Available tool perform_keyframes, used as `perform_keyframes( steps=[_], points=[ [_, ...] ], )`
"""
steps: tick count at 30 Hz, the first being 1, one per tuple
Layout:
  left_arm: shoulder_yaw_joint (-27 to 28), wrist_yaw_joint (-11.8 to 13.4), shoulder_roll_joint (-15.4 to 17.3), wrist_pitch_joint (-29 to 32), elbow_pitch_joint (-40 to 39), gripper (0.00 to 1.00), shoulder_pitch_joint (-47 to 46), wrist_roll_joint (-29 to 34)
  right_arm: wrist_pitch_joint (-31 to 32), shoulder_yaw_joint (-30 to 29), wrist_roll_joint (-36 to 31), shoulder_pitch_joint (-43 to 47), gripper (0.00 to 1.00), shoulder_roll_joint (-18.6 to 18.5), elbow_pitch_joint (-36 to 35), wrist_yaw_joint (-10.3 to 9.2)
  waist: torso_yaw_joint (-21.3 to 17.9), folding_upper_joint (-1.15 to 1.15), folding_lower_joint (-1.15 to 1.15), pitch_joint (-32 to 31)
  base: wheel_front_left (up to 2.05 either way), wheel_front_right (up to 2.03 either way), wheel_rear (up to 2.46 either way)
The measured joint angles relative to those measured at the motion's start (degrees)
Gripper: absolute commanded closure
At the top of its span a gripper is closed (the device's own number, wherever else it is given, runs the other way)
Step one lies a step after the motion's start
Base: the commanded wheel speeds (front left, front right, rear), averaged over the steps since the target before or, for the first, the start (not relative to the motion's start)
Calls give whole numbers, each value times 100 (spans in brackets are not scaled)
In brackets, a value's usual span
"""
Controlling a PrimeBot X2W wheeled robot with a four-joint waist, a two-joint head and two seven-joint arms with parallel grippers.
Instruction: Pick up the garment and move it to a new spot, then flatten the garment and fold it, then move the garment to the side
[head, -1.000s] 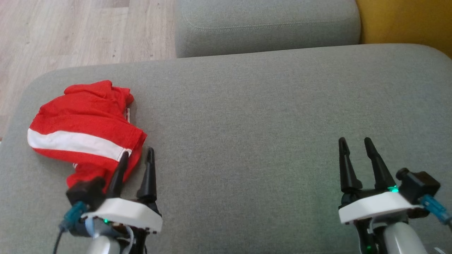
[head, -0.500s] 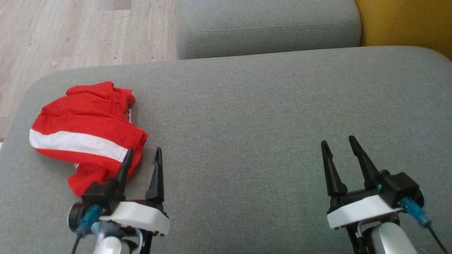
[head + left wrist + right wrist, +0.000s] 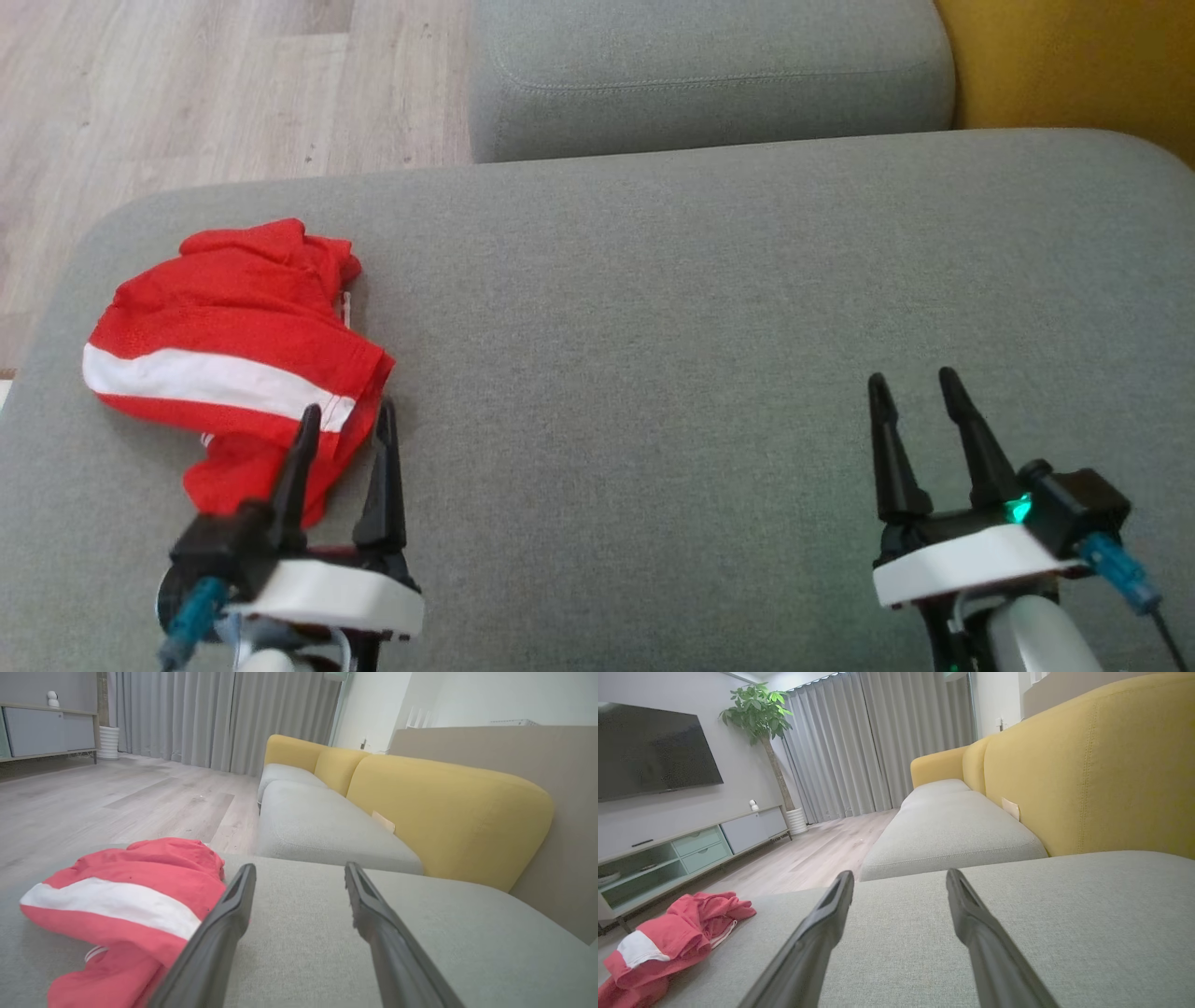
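A crumpled red garment [image 3: 229, 355] with a white stripe lies on the left part of the grey sofa seat [image 3: 653, 327]. My left gripper [image 3: 347, 413] stands open at the garment's near right edge, its left finger [image 3: 297, 457] over the red cloth and nothing between the fingers. In the left wrist view the garment [image 3: 126, 905] lies to the left of the open gripper [image 3: 299, 872]. Far off at the lower right, my right gripper [image 3: 913, 381] is open over bare cushion. The right wrist view shows the garment [image 3: 668, 938] at the lower left.
A second grey seat cushion [image 3: 709, 75] adjoins at the back, with a yellow backrest [image 3: 1064, 56] on the right. Wooden floor [image 3: 187, 84] lies beyond the seat's left edge. A TV cabinet [image 3: 691, 854] and a potted plant [image 3: 761, 709] stand across the room.
My left gripper rose slightly, its left finger still over the garment's edge. My right gripper moved slightly right. The garment has not moved.
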Motion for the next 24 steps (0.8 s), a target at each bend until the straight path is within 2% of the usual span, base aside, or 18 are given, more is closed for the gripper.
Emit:
perform_keyframes(
  steps=[8,19,24],
  points=[
    [-59,-38,-7,-92,99,0,16,352,-101,94,-359,2,0,0,75,0,7,0,0,-22,0,0,0],
    [-146,9,-8,-92,96,0,14,353,-102,98,-383,2,0,0,142,0,43,0,0,-40,0,0,0],
    [-151,60,-9,-92,97,0,11,353,-102,158,-335,10,0,-1,213,0,174,0,0,-72,0,0,0]
  ],
)
